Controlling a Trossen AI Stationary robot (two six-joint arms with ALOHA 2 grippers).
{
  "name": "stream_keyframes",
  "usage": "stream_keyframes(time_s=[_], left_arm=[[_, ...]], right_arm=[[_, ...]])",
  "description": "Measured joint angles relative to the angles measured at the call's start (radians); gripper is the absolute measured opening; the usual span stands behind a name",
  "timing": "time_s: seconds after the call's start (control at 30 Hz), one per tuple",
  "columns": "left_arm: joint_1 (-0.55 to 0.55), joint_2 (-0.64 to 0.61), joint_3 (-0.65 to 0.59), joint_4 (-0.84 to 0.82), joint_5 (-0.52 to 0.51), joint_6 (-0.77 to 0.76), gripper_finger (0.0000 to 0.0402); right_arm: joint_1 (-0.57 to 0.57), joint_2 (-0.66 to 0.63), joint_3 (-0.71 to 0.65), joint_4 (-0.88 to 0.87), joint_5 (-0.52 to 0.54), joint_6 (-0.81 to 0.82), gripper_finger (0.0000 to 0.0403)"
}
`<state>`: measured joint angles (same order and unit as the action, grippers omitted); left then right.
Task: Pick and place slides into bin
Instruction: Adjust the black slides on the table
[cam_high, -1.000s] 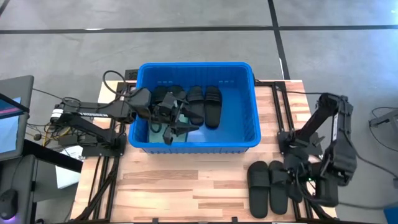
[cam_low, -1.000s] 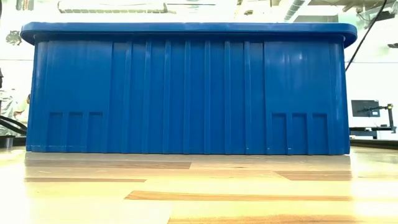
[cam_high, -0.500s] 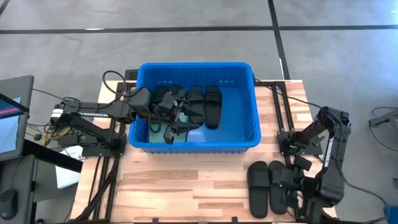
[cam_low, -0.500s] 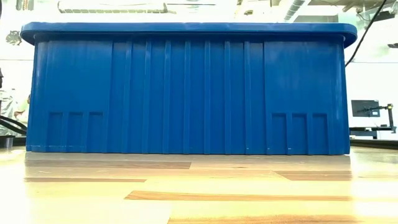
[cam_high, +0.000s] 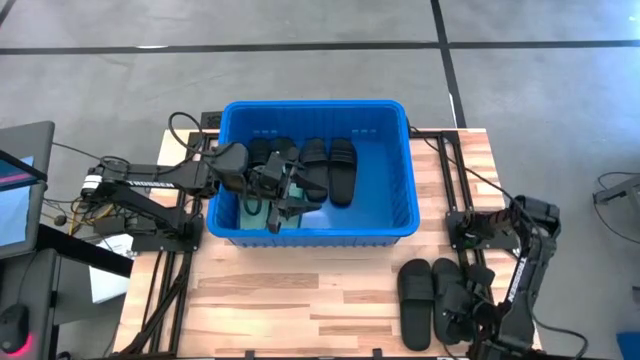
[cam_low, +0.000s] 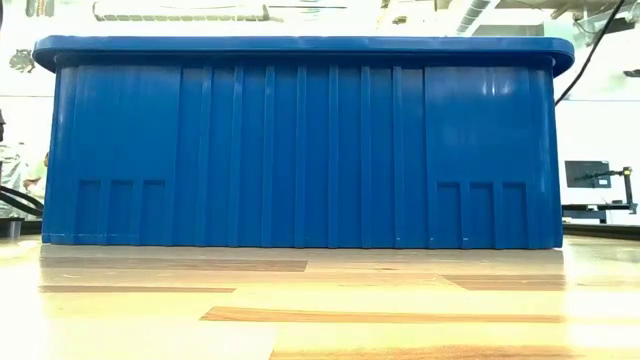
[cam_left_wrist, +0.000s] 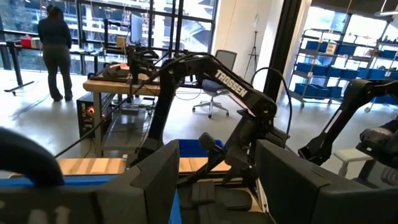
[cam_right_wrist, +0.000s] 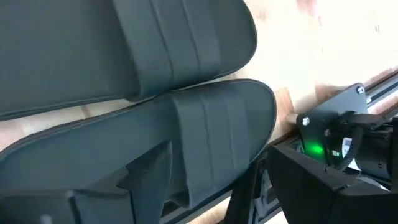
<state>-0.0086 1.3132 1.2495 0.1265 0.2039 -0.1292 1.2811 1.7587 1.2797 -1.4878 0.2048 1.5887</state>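
Lowered the right gripper (cam_high: 470, 318), jaws spread, astride the outer of two black slides (cam_high: 432, 300) on the table to grab it; hung the left gripper (cam_high: 283, 196), likewise open, above the bin (cam_high: 400, 215).

Tall windows (cam_left_wrist: 93, 25), wooden workbench (cam_left_wrist: 118, 81), office chair (cam_left_wrist: 217, 68), blue-bin shelving (cam_left_wrist: 348, 81).

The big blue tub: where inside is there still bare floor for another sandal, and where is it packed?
In the bright blue plastic bin, the floor is bare on the right, between the rightmost black rubber slide and the right wall. The left half is crowded: black slides lie side by side, and the left gripper hangs open over them.
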Motion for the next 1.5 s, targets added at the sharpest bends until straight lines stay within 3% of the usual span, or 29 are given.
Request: stream_keyframes(time_s=[0.33, 0.73, 0.87, 1.07, 1.13, 1.3, 1.5], left_arm=[[0.012, 0.000, 0.000, -0.001, 0.000, 0.011, 0.0199], [0.012, 0.000, 0.000, -0.001, 0.000, -0.014, 0.0199], [0.007, 0.000, 0.000, -0.007, 0.000, -0.031, 0.0199], [0.005, 0.000, 0.000, -0.031, 0.000, -0.041, 0.0199], [0.005, 0.000, 0.000, -0.035, 0.000, -0.042, 0.0199], [0.005, 0.000, 0.000, -0.035, 0.000, -0.042, 0.0199], [0.005, 0.000, 0.000, -0.051, 0.000, -0.042, 0.0199]], right_arm=[[-0.007, 0.091, -0.004, 0.058, -0.010, 0.000, 0.0249], [-0.076, 0.100, -0.119, 0.111, -0.076, 0.008, 0.0242], [-0.078, 0.100, -0.135, 0.117, -0.074, 0.008, 0.0198], [-0.079, 0.100, -0.143, 0.112, -0.055, 0.007, 0.0048], [-0.080, 0.100, -0.144, 0.125, -0.046, -0.005, 0.0015], [-0.110, 0.100, -0.143, 0.180, -0.034, -0.090, 0.0016], [-0.162, 0.100, -0.119, 0.207, 0.088, -0.204, 0.0011]])
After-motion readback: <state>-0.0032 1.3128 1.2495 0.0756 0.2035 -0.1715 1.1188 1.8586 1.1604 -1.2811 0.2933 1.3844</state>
